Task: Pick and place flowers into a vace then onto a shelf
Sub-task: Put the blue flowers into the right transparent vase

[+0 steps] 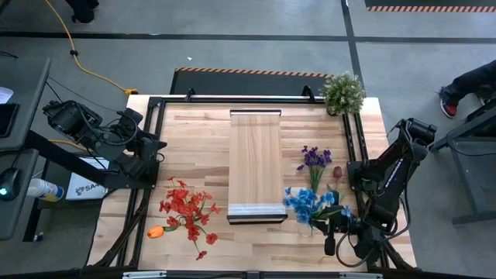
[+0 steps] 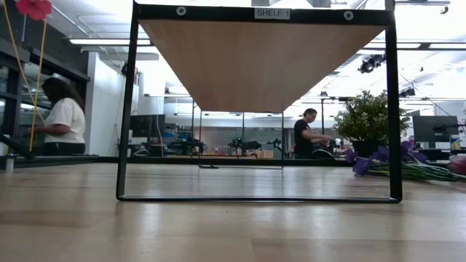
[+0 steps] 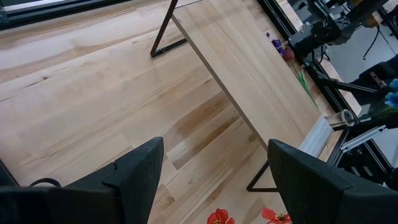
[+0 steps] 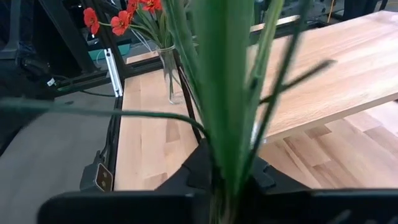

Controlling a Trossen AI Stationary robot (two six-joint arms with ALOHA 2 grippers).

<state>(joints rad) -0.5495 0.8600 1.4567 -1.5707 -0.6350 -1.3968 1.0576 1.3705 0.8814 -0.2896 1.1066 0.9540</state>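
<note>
My right gripper (image 1: 335, 227) is at the table's near right corner, shut on a bunch of green stems and leaves (image 4: 227, 112) that leads to the blue flowers (image 1: 304, 203). Purple flowers (image 1: 314, 158) and a dark-red one (image 1: 336, 172) lie on the table right of the shelf (image 1: 256, 167). Red flowers (image 1: 188, 211) stand in a glass vase (image 4: 168, 74) left of the shelf, and an orange flower (image 1: 156, 231) is beside them. My left gripper (image 3: 211, 180) hangs open above the table's left side. My right gripper pinches the green stems near their lower end (image 4: 225, 163) between its two fingers. The fingers come in nearly level from the near right corner. The stems and leaves fan out beyond the fingers toward the shelf. Whether the blue heads rest on the table I cannot tell.
A bushy potted plant (image 1: 343, 91) stands at the far right corner. The shelf stands on thin black legs (image 2: 127, 109) with free room under it. Black frame rails (image 1: 356, 147) run along the table's sides. People show in the room behind.
</note>
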